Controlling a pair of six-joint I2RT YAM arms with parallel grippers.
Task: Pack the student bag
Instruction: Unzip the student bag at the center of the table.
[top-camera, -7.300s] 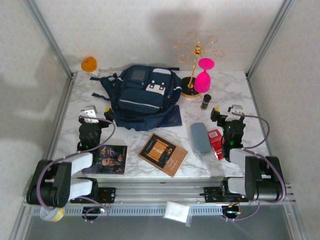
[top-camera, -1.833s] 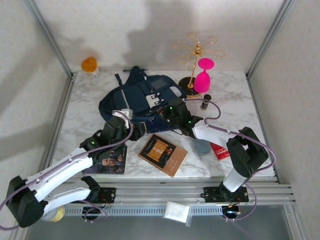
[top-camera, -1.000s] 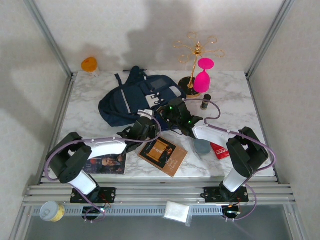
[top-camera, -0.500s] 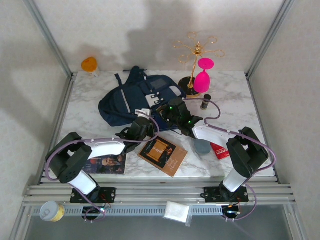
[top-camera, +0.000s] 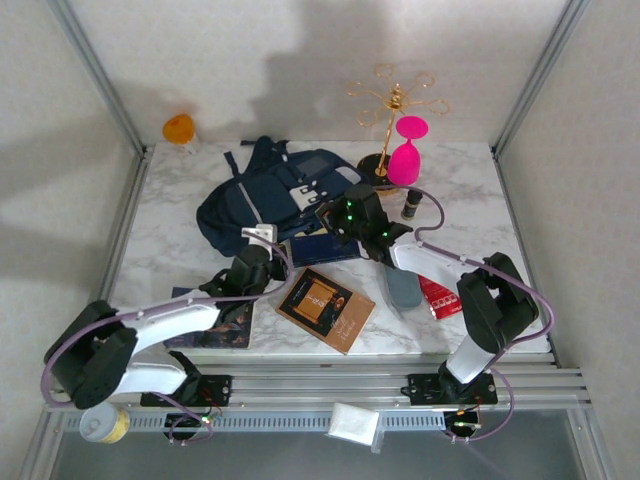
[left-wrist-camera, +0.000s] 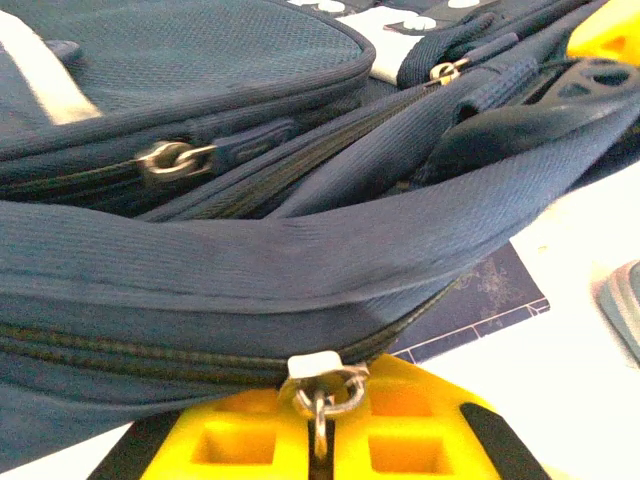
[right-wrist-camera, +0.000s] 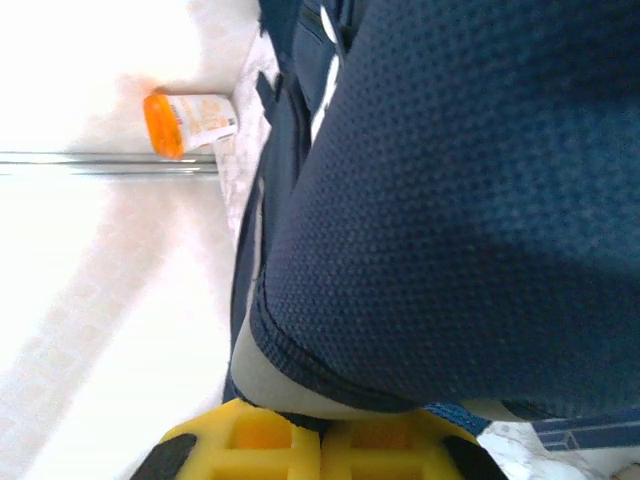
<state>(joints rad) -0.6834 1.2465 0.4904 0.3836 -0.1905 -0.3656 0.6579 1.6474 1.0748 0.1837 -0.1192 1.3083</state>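
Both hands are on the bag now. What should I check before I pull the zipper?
1. Left hand shut on the zipper pull: ok, the ring sits between the fingers.
2. Right hand bracing the bag: ok, fabric is pinched between its fingers.
3. Zipper open: not ok, it looks closed to the left of the pull.
4. Zipper path free of straps: cannot tell, folds hide the seam.
5. Book lying free for packing: ok, it lies flat on the table, apart from the bag.
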